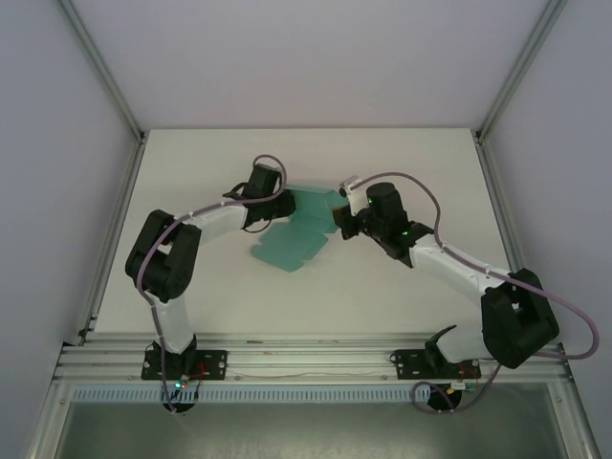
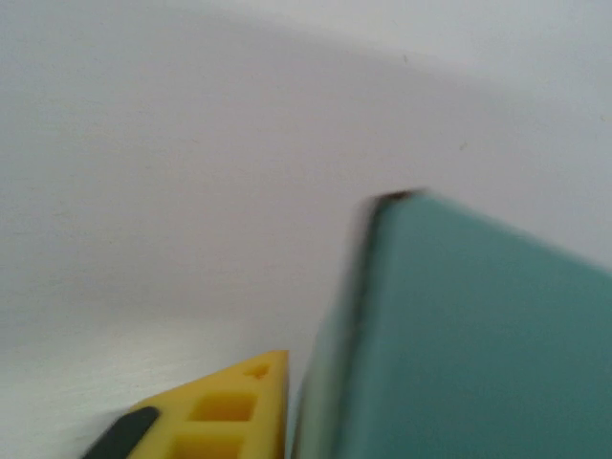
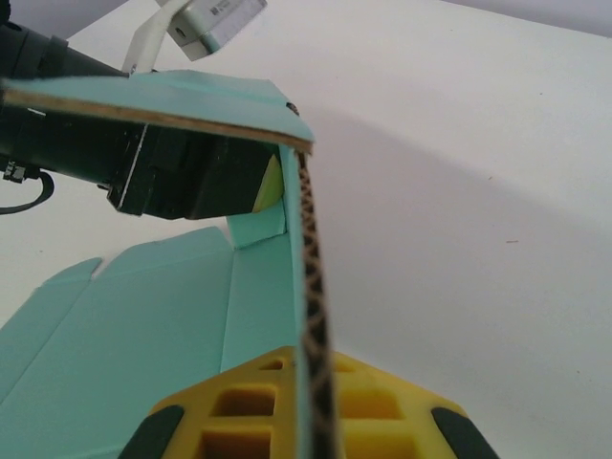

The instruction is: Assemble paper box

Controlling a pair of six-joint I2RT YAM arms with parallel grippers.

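Observation:
The paper box (image 1: 292,239) is a teal die-cut sheet, partly folded, lying at mid-table between both arms. My right gripper (image 3: 312,378) is shut on the sheet's upright side panel (image 3: 308,277), whose corrugated edge runs up between the yellow fingers (image 3: 249,402). In the top view that gripper (image 1: 337,218) meets the sheet's right edge. My left gripper (image 1: 277,208) is at the sheet's far left corner. In its wrist view one yellow finger (image 2: 225,411) presses beside a raised teal panel (image 2: 478,344); the other finger is hidden behind it. A folded flap (image 3: 182,100) lies over the left gripper's black body (image 3: 163,177).
The white tabletop (image 1: 191,277) has free room on all sides of the sheet. Aluminium frame posts (image 1: 105,86) and white walls close in the sides and back. A rail (image 1: 306,363) with both arm bases runs along the near edge.

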